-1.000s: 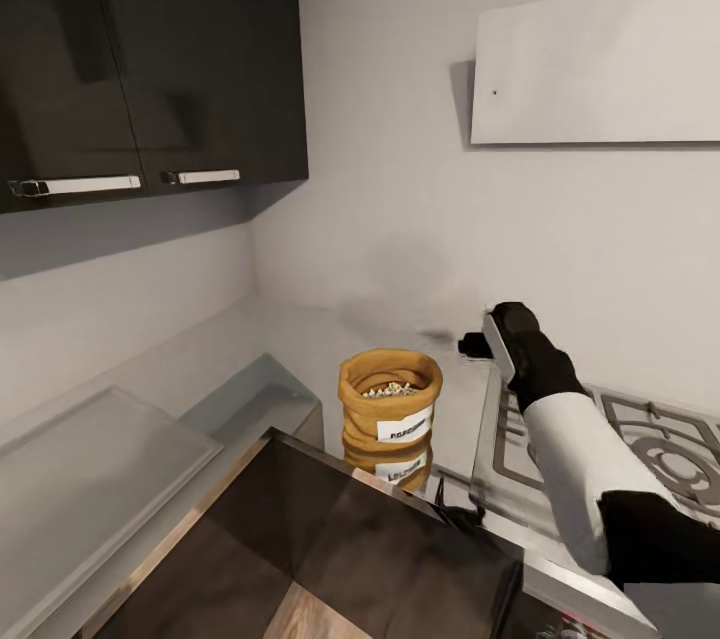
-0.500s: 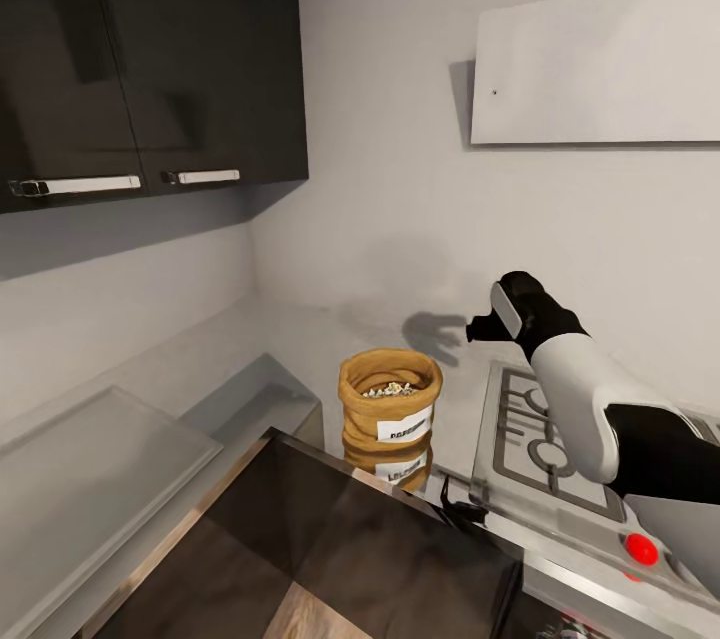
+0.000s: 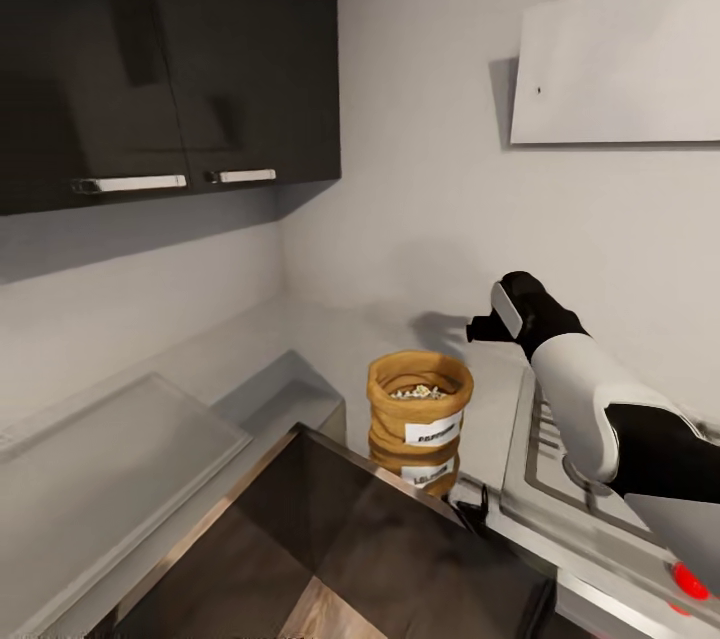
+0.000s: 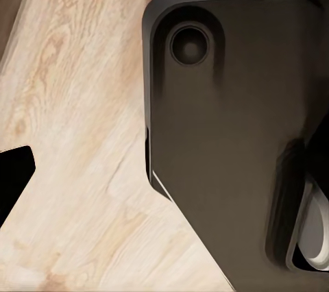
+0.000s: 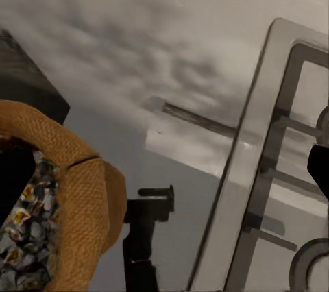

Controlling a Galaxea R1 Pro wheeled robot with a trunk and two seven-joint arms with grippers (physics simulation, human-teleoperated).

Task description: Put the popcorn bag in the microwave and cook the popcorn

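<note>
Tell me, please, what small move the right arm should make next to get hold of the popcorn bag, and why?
Probably bring the right end effector down and toward the robot's left. It hangs in the air above the countertop, beyond the popcorn bag and off to its right, not touching it. The bag stands upright and open-topped beside the hob.

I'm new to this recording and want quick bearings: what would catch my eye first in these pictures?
The tan popcorn bag stands upright and open on the grey countertop, pale bits showing inside, just left of the gas hob. The right arm reaches over the hob, its right gripper raised above and behind the bag, not touching it. Dark wall cabinets hang at upper left.
</note>
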